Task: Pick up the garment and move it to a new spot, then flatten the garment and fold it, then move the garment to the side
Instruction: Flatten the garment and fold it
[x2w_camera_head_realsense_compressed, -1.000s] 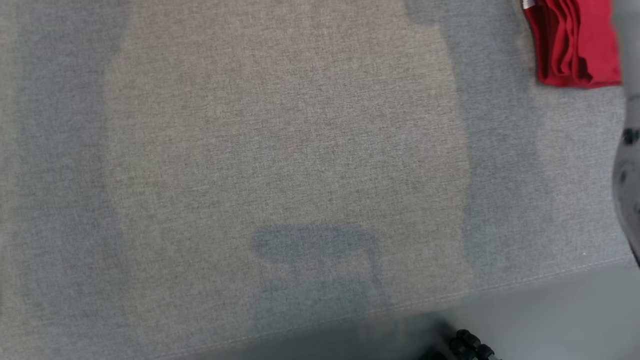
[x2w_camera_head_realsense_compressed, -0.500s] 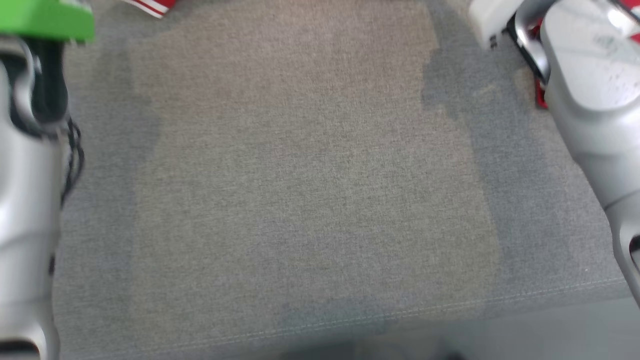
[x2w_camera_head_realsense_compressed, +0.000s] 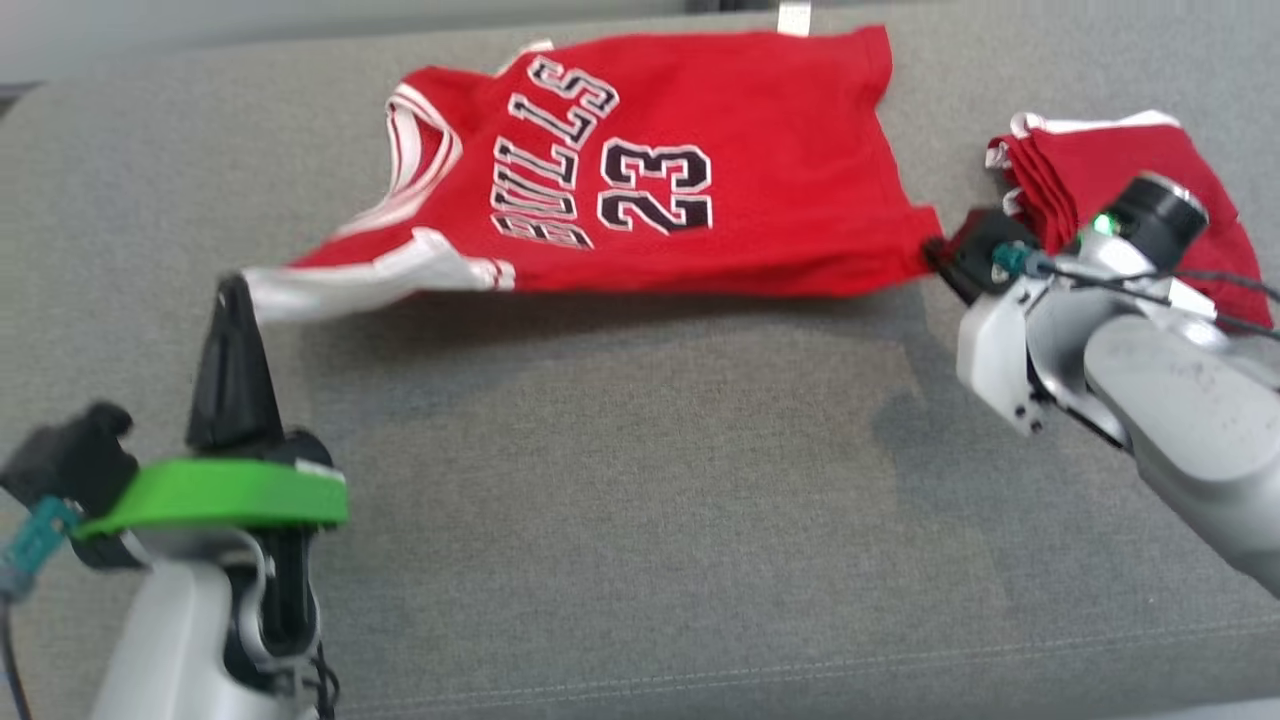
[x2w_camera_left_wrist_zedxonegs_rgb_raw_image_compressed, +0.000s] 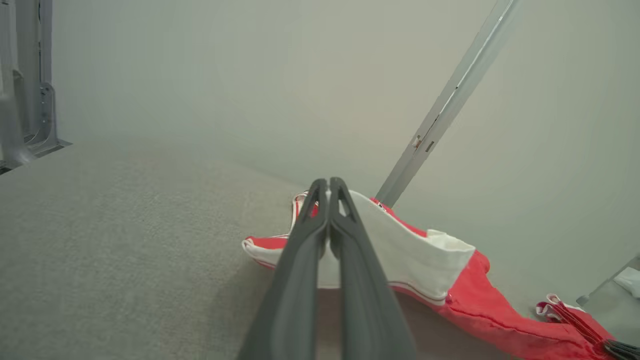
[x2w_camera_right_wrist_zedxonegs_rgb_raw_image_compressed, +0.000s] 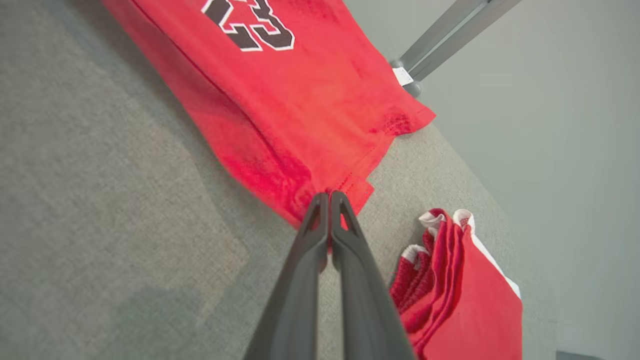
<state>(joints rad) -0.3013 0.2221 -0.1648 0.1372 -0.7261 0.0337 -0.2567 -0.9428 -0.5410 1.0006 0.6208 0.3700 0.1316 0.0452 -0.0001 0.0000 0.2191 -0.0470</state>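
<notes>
A red basketball jersey (x2w_camera_head_realsense_compressed: 740, 200) with white trim, the word BULLS and the number 23 in black outlined in white, is stretched sideways across the far half of a grey upholstered surface (x2w_camera_head_realsense_compressed: 640, 480). Its printed side faces up, with the neck and armholes towards the robot's left and the hem towards its right. The near edge casts a band of shadow on the cushion below it.

The left gripper (x2w_camera_head_realsense_compressed: 233, 295) is closed tight on the white-trimmed shoulder strap at the jersey's near left corner. In the left wrist view its two dark fingers (x2w_camera_left_wrist_zedxonegs_rgb_raw_image_compressed: 300, 260) meet at the tips, with white and red fabric (x2w_camera_left_wrist_zedxonegs_rgb_raw_image_compressed: 415, 260) trailing off behind them. A bright green ring (x2w_camera_head_realsense_compressed: 215, 493) circles that wrist.

The right gripper (x2w_camera_head_realsense_compressed: 945, 255) is likewise pinched shut, on the near corner of the hem. The right wrist view shows its fingertips (x2w_camera_right_wrist_zedxonegs_rgb_raw_image_compressed: 320, 210) pressed together right at the stitched red edge (x2w_camera_right_wrist_zedxonegs_rgb_raw_image_compressed: 320, 115).

Just beyond the right gripper, on the same surface, lies a folded stack of red garments (x2w_camera_head_realsense_compressed: 1080, 165) with white edging. It is apart from the stretched jersey. A grey metal pole (x2w_camera_left_wrist_zedxonegs_rgb_raw_image_compressed: 450, 100) slants up behind the surface, in front of a pale wall.
</notes>
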